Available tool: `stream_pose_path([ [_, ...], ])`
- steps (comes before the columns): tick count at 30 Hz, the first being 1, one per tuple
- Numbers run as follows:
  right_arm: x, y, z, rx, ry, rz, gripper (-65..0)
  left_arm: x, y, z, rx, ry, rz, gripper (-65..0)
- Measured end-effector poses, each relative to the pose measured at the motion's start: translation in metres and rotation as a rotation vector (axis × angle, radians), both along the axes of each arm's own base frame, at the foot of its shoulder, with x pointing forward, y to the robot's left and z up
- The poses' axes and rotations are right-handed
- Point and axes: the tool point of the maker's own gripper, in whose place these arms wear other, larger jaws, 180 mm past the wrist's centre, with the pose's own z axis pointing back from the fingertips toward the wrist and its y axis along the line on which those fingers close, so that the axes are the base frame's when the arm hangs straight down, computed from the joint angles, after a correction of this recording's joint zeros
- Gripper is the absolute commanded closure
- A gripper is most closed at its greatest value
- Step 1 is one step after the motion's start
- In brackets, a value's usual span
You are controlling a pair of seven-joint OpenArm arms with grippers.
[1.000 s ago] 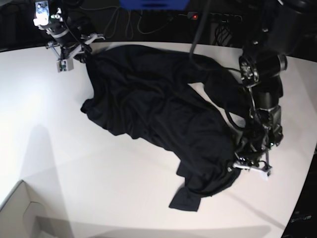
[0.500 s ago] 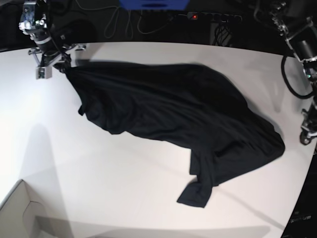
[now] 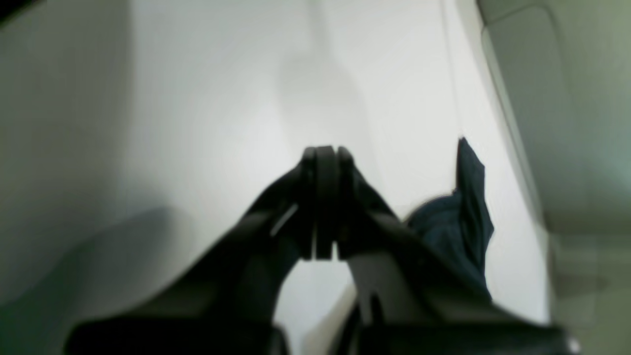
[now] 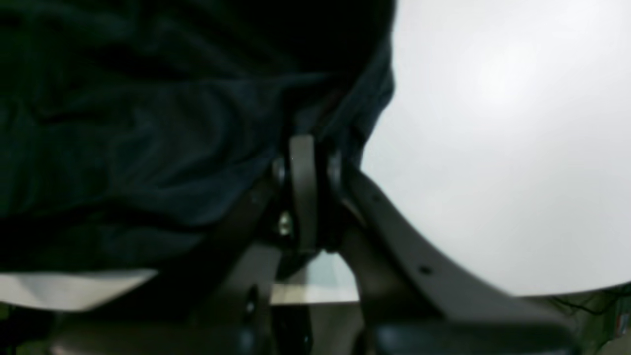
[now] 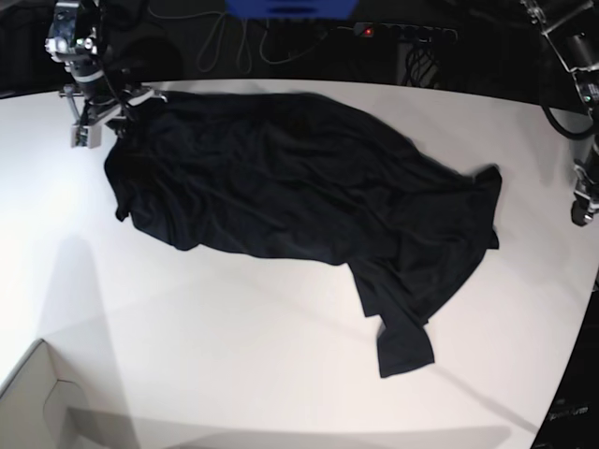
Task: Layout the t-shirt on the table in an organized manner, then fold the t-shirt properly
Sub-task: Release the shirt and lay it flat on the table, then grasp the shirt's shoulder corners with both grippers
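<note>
Plain black thin-fabric t-shirt (image 5: 290, 187) now lies spread across the smooth white table (image 5: 225, 355), dragged further left than half a second ago. Right gripper (image 4: 305, 148) stays clamped on its corner; left gripper (image 3: 323, 158), closed and empty, has let go, cloth beside it. Layout is still under way.

The t-shirt (image 5: 281, 178) is thin, matt black cloth (softly creased) on the smooth, faintly glossy white table (image 5: 234, 355).
</note>
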Motion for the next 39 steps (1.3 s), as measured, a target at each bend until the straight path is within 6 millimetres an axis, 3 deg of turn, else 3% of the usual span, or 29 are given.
stream_pose_path([
  [6, 0.0, -0.004, 0.001, -0.01, -0.002, 0.0, -0.6, -0.015, -0.041, -0.029, -0.12, 0.111, -0.125, -0.6],
  [9, 0.002, -0.01, 0.004, -0.03, -0.003, 0.011, -7.9, -0.017, -0.058, -0.036, -0.163, 0.132, -0.163, -2.4],
  [14, 0.0, -0.011, 0.003, -0.032, 0.0, 0.01, -17.9, -0.015, -0.082, -0.024, -0.123, 0.117, -0.243, -18.7],
  [19, 0.001, -0.012, 0.004, -0.032, -0.003, 0.006, -18.9, -0.01, -0.107, 0.006, -0.043, 0.045, -0.318, -34.1],
  [24, 0.001, -0.011, 0.004, -0.03, -0.004, 0.005, -19.4, -0.021, -0.147, -0.013, -0.106, 0.077, -0.377, -43.3],
  [27, 0.0, -0.011, 0.004, -0.031, -0.003, 0.005, -22.1, -0.025, -0.147, -0.021, -0.079, 0.113, -0.371, -43.7],
  [33, 0.001, -0.011, 0.004, -0.031, -0.004, 0.005, -34.3, -0.03, -0.148, -0.03, -0.032, 0.161, -0.373, -43.7],
  [36, 0.001, -0.011, 0.004, -0.031, -0.005, 0.005, -37.6, -0.033, -0.145, -0.028, -0.028, 0.162, -0.366, -43.7],
  [39, 0.0, -0.019, 0.006, -0.039, -0.012, -0.018, -37.7, -0.04, -0.128, -0.015, 0.024, 0.146, -0.329, -43.7],
])
